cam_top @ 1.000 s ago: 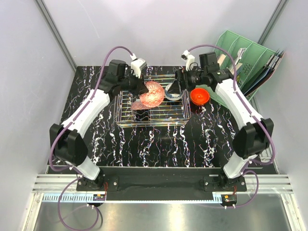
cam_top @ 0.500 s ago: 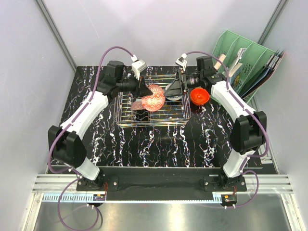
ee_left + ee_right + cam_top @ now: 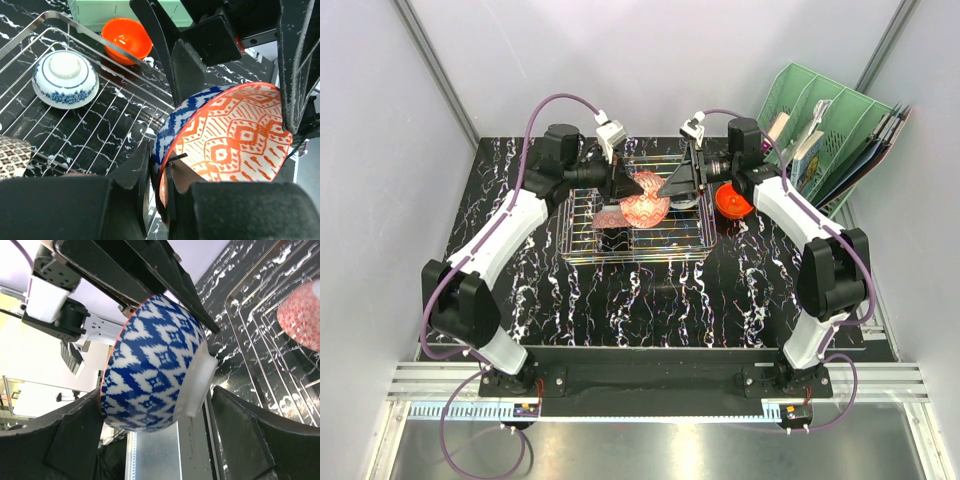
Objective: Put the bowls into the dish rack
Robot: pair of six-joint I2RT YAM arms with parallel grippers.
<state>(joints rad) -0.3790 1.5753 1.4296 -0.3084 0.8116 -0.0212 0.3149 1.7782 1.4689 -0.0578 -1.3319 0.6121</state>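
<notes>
My left gripper [image 3: 625, 188] [image 3: 160, 165] is shut on the rim of a bowl [image 3: 642, 208] [image 3: 235, 135], orange-red patterned inside and blue-and-white outside, held on edge above the dish rack [image 3: 582, 215] [image 3: 75, 22]. My right gripper [image 3: 670, 185] [image 3: 156, 392] is open and straddles the same bowl [image 3: 150, 365]; one finger sits by its rim and the other stands just off its white foot. In the rack lie a blue-and-white bowl [image 3: 65, 77], upside down, and a pink-red patterned bowl [image 3: 608, 218] [image 3: 302, 322]. A plain orange-red bowl [image 3: 728, 200] [image 3: 127, 40] sits on the table just right of the rack.
A green slotted file organiser [image 3: 820, 120] with papers stands at the back right, close behind my right arm. The black marbled table [image 3: 650, 290] stretches in front of the rack. Grey walls close in the left and right sides.
My left gripper has carried the bowl a little to the right over the rack. My right gripper has swung left from near the orange-red bowl and now brackets the held bowl.
</notes>
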